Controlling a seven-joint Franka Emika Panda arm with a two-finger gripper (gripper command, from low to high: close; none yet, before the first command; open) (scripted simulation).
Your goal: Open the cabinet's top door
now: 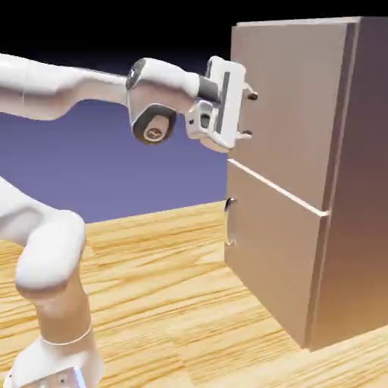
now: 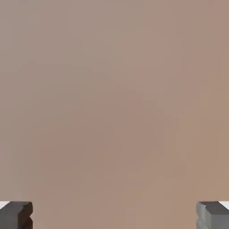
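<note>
The grey-beige cabinet (image 1: 356, 189) stands on the exterior view's right, both front doors shut. Its top door (image 1: 292, 98) is the upper flat panel. My gripper (image 1: 249, 115) is level with that door's left edge, fingers pointing at the panel and very close to it. The jaws stand wide open, one fingertip (image 1: 251, 96) above the other, with nothing between them. No handle shows on the top door; my hand covers that edge. In the hand view the door's plain surface (image 2: 114, 103) fills the picture, with the two grey fingertips (image 2: 16, 214) far apart at the bottom corners.
The lower door (image 1: 273, 250) carries a small metal handle (image 1: 229, 221) at its left edge, below my hand. The cabinet rests on a wooden table (image 1: 167, 288). My arm's white links rise at the exterior view's left.
</note>
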